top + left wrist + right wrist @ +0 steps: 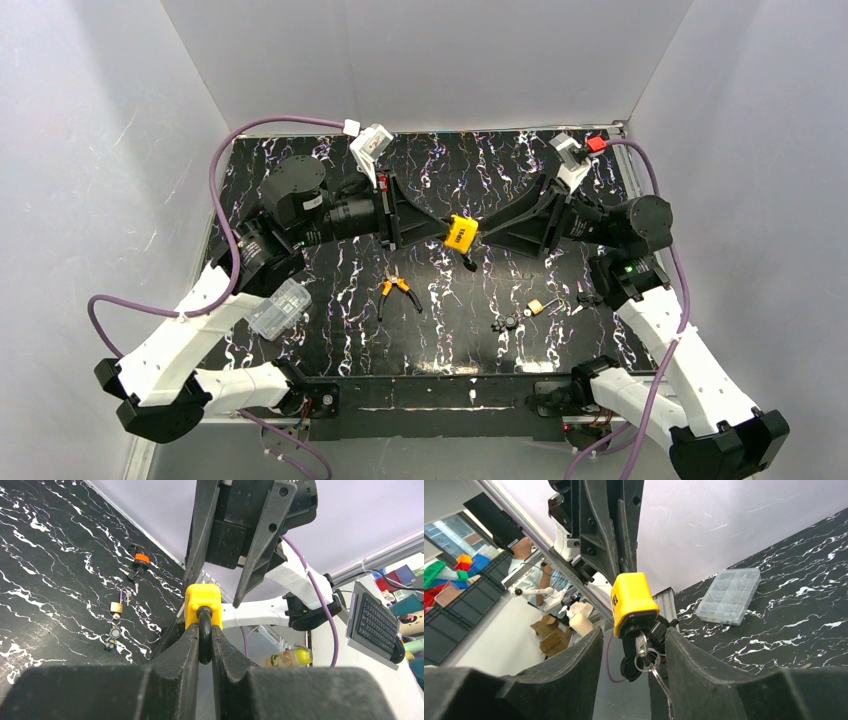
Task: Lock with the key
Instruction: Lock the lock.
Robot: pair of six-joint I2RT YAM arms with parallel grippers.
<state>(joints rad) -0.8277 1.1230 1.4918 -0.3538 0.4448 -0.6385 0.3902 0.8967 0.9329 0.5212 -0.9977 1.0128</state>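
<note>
So my left pincer [204,640] pinches the dark shackle [200,614] of the boxy yellow padlock [630,597], holding it steady above the black marbled table [470,175], so that my right pincer [634,640], spread astride the silver-headed ringed key [630,667] in its keyway, can grip and turn.

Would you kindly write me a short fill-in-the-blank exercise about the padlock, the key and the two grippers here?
1. The left gripper holds the padlock by its black ____.
2. The padlock's body is ____ in colour.
3. The right gripper is ____, with one finger on either side of the key.
Missing words: shackle; yellow; open.
</note>
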